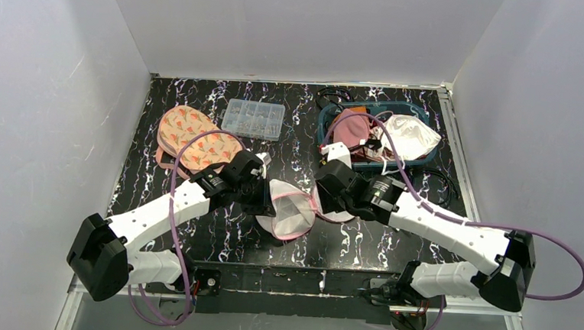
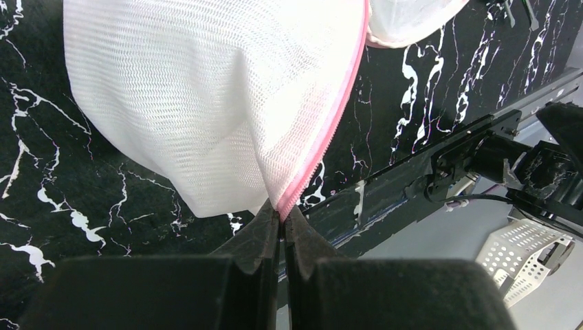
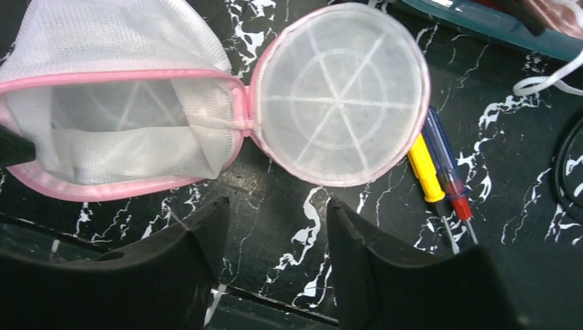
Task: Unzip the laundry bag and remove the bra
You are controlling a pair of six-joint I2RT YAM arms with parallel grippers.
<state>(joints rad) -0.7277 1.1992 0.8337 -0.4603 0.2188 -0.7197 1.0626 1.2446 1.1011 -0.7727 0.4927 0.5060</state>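
The laundry bag (image 1: 290,211) is white mesh with a pink zipper band, and it lies unzipped at the table's near centre. Its round lid (image 3: 340,96) is flipped open to the right of the mouth (image 3: 117,130). Pale folded fabric (image 3: 158,148) shows inside; I cannot tell whether it is the bra. My left gripper (image 2: 282,214) is shut on the bag's pink zipper edge (image 2: 323,151) and holds the mesh (image 2: 206,103) up. My right gripper (image 3: 275,206) is open just in front of the lid, with only bare table between its fingers.
Two screwdrivers, one yellow (image 3: 426,168) and one blue and red (image 3: 447,168), lie right of the lid. A teal bin (image 1: 323,125) of garments stands at the back right, a clear parts box (image 1: 253,118) at the back, an orange patterned fabric item (image 1: 195,136) at the left. The table's front edge runs close under both grippers.
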